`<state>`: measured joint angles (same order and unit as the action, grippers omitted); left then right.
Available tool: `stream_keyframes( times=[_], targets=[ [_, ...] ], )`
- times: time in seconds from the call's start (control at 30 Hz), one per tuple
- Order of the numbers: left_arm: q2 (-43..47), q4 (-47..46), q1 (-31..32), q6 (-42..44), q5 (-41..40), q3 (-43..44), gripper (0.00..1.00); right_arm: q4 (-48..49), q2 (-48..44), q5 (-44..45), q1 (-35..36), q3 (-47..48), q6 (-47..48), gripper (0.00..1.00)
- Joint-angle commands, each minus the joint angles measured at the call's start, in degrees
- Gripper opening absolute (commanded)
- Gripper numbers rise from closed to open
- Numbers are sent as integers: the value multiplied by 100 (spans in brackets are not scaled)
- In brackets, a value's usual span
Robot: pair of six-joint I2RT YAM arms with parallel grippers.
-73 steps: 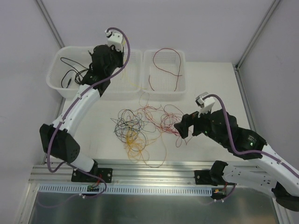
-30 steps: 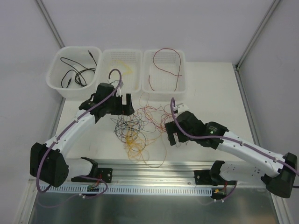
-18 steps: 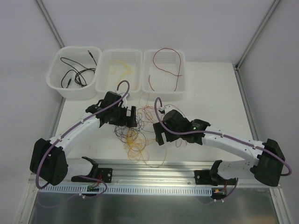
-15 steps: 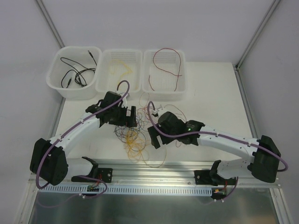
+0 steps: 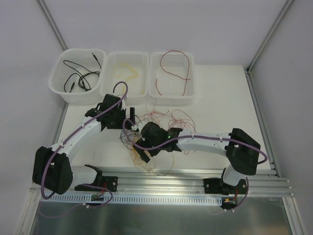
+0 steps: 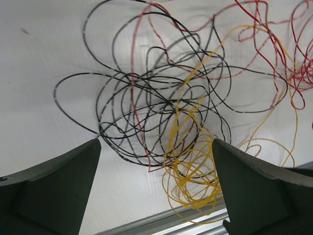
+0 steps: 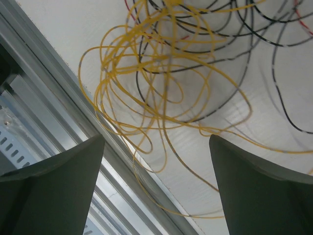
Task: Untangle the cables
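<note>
Outdoing the top view, wrist views are showing left pincer [image 6: 156, 142] and right pincer [image 7: 156, 138] spread over cables [image 6: 161, 112] looping black, yellow, red.

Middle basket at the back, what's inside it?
A yellow cable lies curled inside the middle basket. The left arm's purple hose covers part of its near edge, so anything there is hidden.

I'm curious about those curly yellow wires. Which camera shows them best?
The right wrist view: the yellow cables loop across most of the frame, close and sharp. The left wrist view shows them at lower right, tangled with the black cables. The top view shows them tiny and partly under the right arm.
</note>
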<state>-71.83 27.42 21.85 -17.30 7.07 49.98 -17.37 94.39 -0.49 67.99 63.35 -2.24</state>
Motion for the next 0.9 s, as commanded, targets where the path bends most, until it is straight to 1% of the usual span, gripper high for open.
stream_keyframes(
  times=[0.0, 0.03, 0.1, 0.2, 0.23, 0.27, 0.3, 0.33, 0.4, 0.5, 0.53, 0.6, 0.63, 0.67, 0.73, 0.77, 0.83, 0.87],
  targets=[
    [-49, 88, -426, -186, 276, 179, 99, 374, 342, -136, 215, 441, 154, 91],
    [-85, 88, -540, -186, 321, 197, 99, 400, 439, -101, 241, 476, 136, 89],
    [-146, 88, -567, -169, 330, 223, 99, 462, 642, 14, 250, 503, 40, 86],
    [-155, 88, -559, -125, 339, 214, 99, 480, 730, 435, 259, 433, 13, 68],
    [-156, 88, -567, -116, 339, 206, 99, 471, 713, 523, 250, 415, 13, 52],
    [-147, 88, -567, -116, 356, 214, 99, 454, 695, 698, 259, 389, 13, 44],
    [-155, 97, -567, -124, 348, 214, 99, 419, 634, 778, 259, 345, 13, 27],
    [-173, 88, -567, -116, 356, 223, 99, 409, 564, 840, 259, 327, 22, 17],
    [-164, 88, -567, -107, 356, 223, 99, 269, 275, 1007, 250, 318, 66, 1],
    [-138, 97, -559, -98, 391, 232, 99, -134, -226, 1279, 259, 432, 180, 1],
    [-138, 88, -559, -81, 409, 223, 99, -275, -602, 1393, 250, 589, 345, 1],
    [-129, 79, -567, -81, 435, 223, 99, -775, -1035, 1744, 215, 835, 496, 1],
    [-129, 79, -559, -72, 436, 232, 99, -951, -1428, 1893, 189, 958, 549, 1],
    [-138, 79, -567, -80, 453, 232, 99, -1266, -1615, 2156, 128, 1264, 688, 1],
    [-138, 71, -567, -72, 488, 232, 99, -1549, -2123, 2394, 57, 1565, 786, 1],
    [-147, 71, -567, -80, 497, 223, 99, -1725, -2274, 2726, 48, 1758, 865, 1],
    [-155, 62, -559, -80, 567, 232, 99, -1796, -2634, 2949, 31, 1891, 918, 1],
    [-164, 62, -559, -72, 576, 215, 99, -1718, -2993, 2941, -22, 1917, 936, 1]
  ],
)
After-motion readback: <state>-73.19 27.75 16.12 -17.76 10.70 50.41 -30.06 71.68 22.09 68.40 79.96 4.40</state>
